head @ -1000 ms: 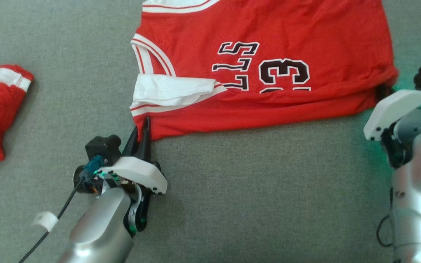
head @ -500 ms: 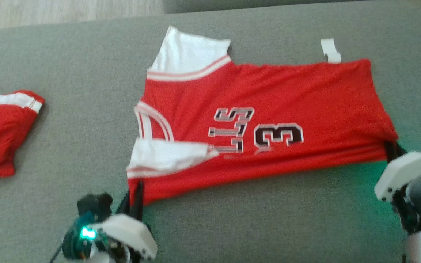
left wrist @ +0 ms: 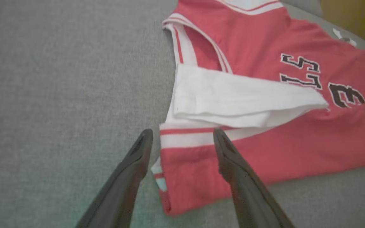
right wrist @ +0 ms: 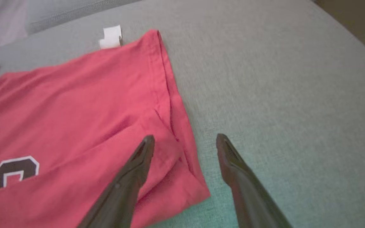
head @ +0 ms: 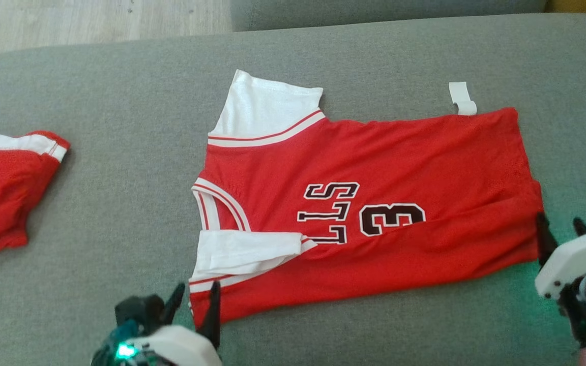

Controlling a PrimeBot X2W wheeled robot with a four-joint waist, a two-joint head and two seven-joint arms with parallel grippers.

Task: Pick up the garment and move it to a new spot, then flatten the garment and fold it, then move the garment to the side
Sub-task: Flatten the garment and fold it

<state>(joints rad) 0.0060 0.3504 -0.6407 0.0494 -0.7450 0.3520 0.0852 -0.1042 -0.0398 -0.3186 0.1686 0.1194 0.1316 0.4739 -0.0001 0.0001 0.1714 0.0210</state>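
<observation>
Grey cushion (head: 120, 203) is covered at its middle by a jersey (head: 400, 162). Left gripper (head: 196, 287) is held released at the jersey's near-left corner, right gripper (head: 559, 219) released at its near-right corner.

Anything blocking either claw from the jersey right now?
Nothing visible does. The left claw is open, straddling the near sleeve-side corner of the jersey. The right claw is open at its near hem corner.
</observation>
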